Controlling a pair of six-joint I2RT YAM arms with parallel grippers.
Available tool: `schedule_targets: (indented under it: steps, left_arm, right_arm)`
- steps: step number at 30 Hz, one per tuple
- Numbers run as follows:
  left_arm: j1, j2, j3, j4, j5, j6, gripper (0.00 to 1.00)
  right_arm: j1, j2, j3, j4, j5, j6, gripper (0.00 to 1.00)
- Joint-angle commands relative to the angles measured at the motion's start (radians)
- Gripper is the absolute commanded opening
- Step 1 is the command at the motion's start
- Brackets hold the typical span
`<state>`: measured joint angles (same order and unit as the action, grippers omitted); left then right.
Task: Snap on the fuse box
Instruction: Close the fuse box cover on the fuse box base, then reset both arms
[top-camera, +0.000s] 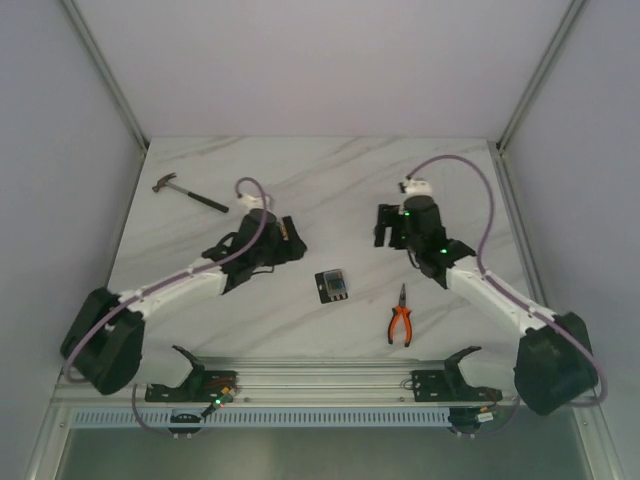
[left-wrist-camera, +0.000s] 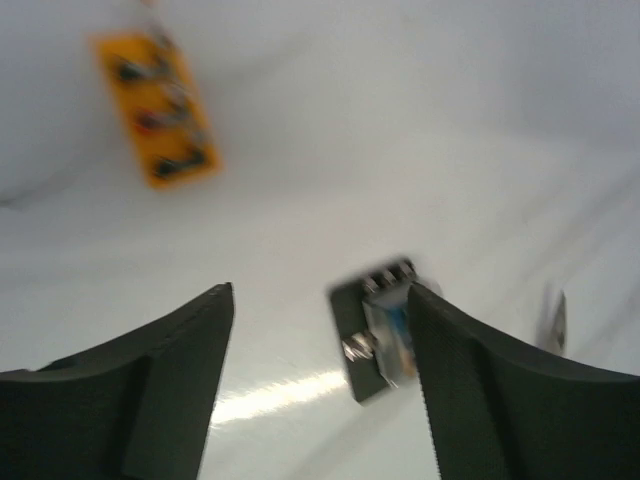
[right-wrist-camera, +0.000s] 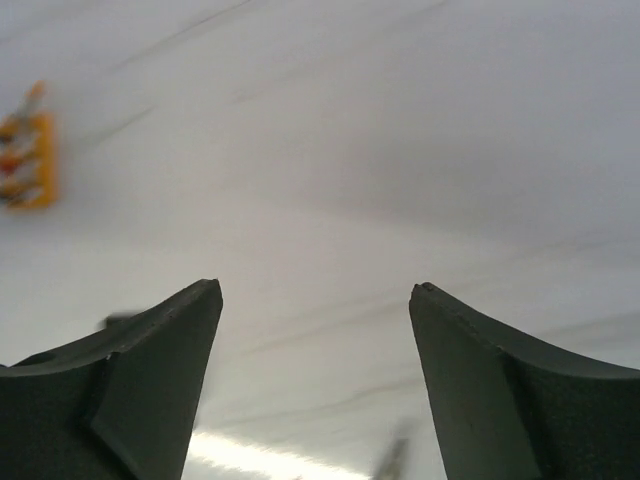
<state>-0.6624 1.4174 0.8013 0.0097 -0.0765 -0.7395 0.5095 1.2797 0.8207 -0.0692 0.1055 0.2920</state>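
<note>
Left wrist view: left tool (left-wrist-camera: 320, 295) open, jaws wide apart, gripping nothing. Just past the finger (left-wrist-camera: 480, 390) on the right of this view, fuse box (left-wrist-camera: 372, 335) lying on the white desk (left-wrist-camera: 400, 150). Black, blurred, blue showing in the middle, one edge hidden behind that finger. Farther off and to the left, orange block (left-wrist-camera: 155, 110) with dark dots, well apart from the box.

Right wrist view: right tool (right-wrist-camera: 315, 290) open too, jaws wide, bare desk between them. Orange block (right-wrist-camera: 28, 150) blurred at the left edge.

Top external view: fuse box (top-camera: 333, 286) mid-desk, between the two tools and nearer the bases, touching neither. Orange-handled pliers (top-camera: 401, 325) near the box, right of it and nearer still. Hammer (top-camera: 190, 193) far left, beyond the left arm.
</note>
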Motion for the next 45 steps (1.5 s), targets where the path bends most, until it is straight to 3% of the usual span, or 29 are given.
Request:
schedule_targets:
  steps: [1, 4, 6, 10, 13, 18, 22, 27, 31, 33, 35, 36, 45]
  left_arm:
    - [0.111, -0.119, -0.078, -0.01, -0.227, 0.057, 0.82]
    - [0.22, -0.181, -0.134, -0.006, -0.319, 0.079, 0.92]
    - [0.291, -0.231, -0.185, 0.019, -0.453, 0.085, 0.99]
    - [0.404, -0.306, -0.301, 0.144, -0.625, 0.108, 1.0]
    - [0.469, -0.316, -0.384, 0.296, -0.701, 0.188, 1.0]
    - [0.546, -0.268, -0.431, 0.514, -0.668, 0.334, 1.0]
    - [0.552, -0.181, -0.552, 0.85, -0.65, 0.478, 1.0]
    - [0.555, -0.066, -0.53, 0.97, -0.512, 0.6, 1.0]
    - [0.561, 0.022, -0.616, 1.27, -0.404, 0.679, 1.0]
    - [0.572, 0.103, -0.623, 1.351, -0.269, 0.719, 1.0]
    - [0.579, 0.146, -0.586, 1.333, -0.186, 0.753, 1.0]
    - [0.596, 0.13, -0.566, 1.26, -0.184, 0.727, 1.0]
    - [0.607, 0.134, -0.566, 1.271, -0.173, 0.719, 1.0]
  right_arm:
    - [-0.135, -0.079, -0.104, 0.111, 0.234, -0.09, 0.87]
    - [-0.246, -0.104, -0.195, 0.254, 0.29, -0.101, 0.95]
    - [-0.326, -0.117, -0.284, 0.405, 0.302, -0.111, 0.97]
    - [-0.366, -0.128, -0.514, 0.803, 0.358, -0.188, 1.0]
    - [-0.388, -0.04, -0.563, 0.957, 0.399, -0.233, 1.0]
    - [-0.4, 0.073, -0.638, 1.305, 0.355, -0.278, 0.99]
    - [-0.427, 0.26, -0.682, 1.568, 0.288, -0.289, 1.0]
    - [-0.476, 0.243, -0.59, 1.356, 0.134, -0.287, 1.0]
    - [-0.489, 0.247, -0.586, 1.354, 0.107, -0.282, 1.0]
    - [-0.491, 0.245, -0.585, 1.347, 0.105, -0.282, 1.0]
    - [-0.49, 0.243, -0.585, 1.346, 0.105, -0.284, 1.0]
    - [-0.49, 0.245, -0.585, 1.351, 0.106, -0.284, 1.0]
    - [-0.49, 0.245, -0.583, 1.347, 0.106, -0.284, 1.0]
